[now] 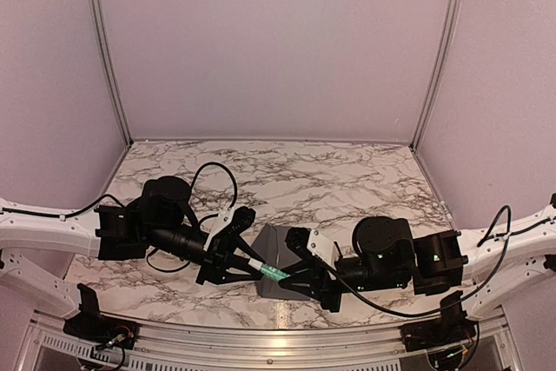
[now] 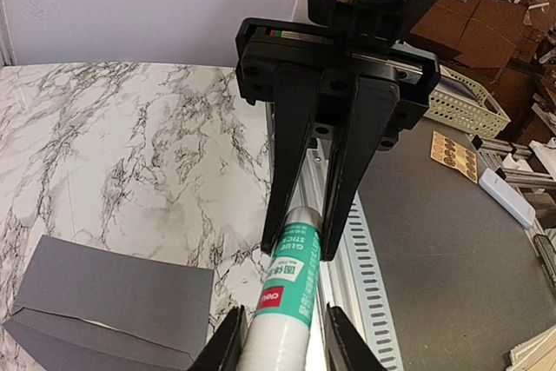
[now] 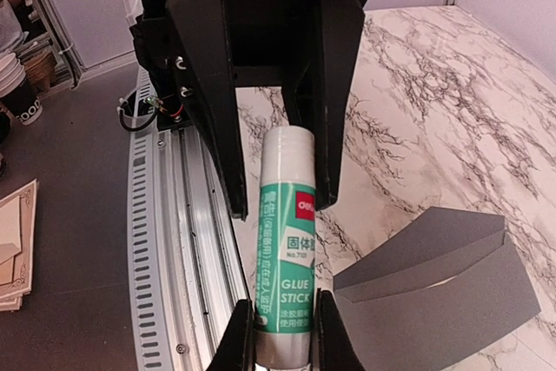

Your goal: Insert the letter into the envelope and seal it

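**Desk:** While both arms are working at the near edge of the marble table point(image 1: 347, 171), where is the envelope lying?

**Photographer:** The envelope point(image 1: 274, 245) is lying flat with its flap open, just beyond and partly beneath the claws. The right one is hanging over it, so it is nearer.

**Desk:** And the claws?

**Photographer:** The left gripper point(image 1: 246, 265) is closing on one end and the right gripper point(image 3: 285, 336) is pinching the other end of the glue stick point(image 3: 287, 258), whose long axis is running left to right.

**Desk:** And inside?

**Photographer:** Only a thin pale edge, probably the letter point(image 3: 452, 282), is showing at the envelope's mouth.
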